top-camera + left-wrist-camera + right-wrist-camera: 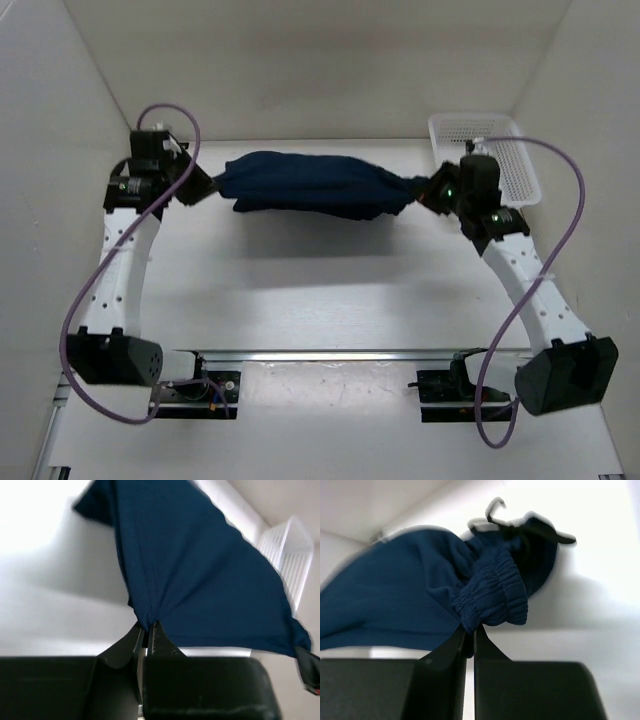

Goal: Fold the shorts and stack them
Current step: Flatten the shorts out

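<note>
The navy-blue shorts (310, 185) hang stretched between my two grippers above the far part of the table. My left gripper (210, 187) is shut on the shorts' left end; in the left wrist view (146, 627) the fabric (200, 570) fans out from the pinch. My right gripper (425, 190) is shut on the right end; in the right wrist view (470, 629) it pinches the ribbed waistband (492, 595), with a dark drawstring (520, 527) beyond it. The shorts' underside shows in the wrist views.
A white mesh basket (500, 150) stands at the back right, just behind the right arm; it also shows in the left wrist view (290, 565). White walls close in the table on the left, back and right. The arm bases and a metal rail (330, 352) sit at the near edge.
</note>
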Controlling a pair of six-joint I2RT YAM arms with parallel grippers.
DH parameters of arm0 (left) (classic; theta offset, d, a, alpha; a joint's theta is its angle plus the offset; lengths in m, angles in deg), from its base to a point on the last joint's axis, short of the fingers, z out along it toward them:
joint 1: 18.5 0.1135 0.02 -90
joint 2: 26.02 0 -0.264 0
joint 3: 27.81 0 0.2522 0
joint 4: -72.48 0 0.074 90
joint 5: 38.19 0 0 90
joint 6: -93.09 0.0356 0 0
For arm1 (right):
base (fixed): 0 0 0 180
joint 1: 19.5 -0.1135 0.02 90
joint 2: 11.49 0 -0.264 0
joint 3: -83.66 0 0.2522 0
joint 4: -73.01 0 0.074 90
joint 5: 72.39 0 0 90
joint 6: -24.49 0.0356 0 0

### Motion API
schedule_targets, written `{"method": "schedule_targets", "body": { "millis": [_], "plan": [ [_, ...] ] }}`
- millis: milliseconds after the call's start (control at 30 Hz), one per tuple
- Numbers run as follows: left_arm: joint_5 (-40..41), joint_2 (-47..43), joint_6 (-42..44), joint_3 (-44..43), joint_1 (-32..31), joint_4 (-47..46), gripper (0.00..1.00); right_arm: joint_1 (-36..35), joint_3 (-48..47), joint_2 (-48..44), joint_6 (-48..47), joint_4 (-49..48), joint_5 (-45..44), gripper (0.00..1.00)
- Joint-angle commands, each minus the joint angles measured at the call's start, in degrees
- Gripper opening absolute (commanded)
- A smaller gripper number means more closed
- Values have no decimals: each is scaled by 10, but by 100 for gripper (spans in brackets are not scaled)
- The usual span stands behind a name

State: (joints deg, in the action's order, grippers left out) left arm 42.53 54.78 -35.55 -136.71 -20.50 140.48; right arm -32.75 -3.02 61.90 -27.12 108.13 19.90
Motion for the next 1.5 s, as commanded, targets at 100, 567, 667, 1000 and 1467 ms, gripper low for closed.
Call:
{"method": "schedule_targets", "body": {
  "millis": [100, 567, 667, 1000, 1467],
  "plan": [
    [-29, -128, -44, 355, -44, -38, 11, -5, 294, -140, 21, 10, -24, 28],
    [-18, -176, -58, 486, -56, -73, 11, -5, 480, -212, 215, 0, 108, 80],
    [-18, -176, -52, 486, -56, -73, 11, -5, 468, -164, 221, -40, 108, 80],
    [-13, -188, -47, 459, -56, -47, 11, -11, 366, -14, 158, -81, 27, 0],
    [118, -203, 31, -89, -45, 154, 11, -16, -102, -108, -116, 230, 47, 0]
  ]
}}
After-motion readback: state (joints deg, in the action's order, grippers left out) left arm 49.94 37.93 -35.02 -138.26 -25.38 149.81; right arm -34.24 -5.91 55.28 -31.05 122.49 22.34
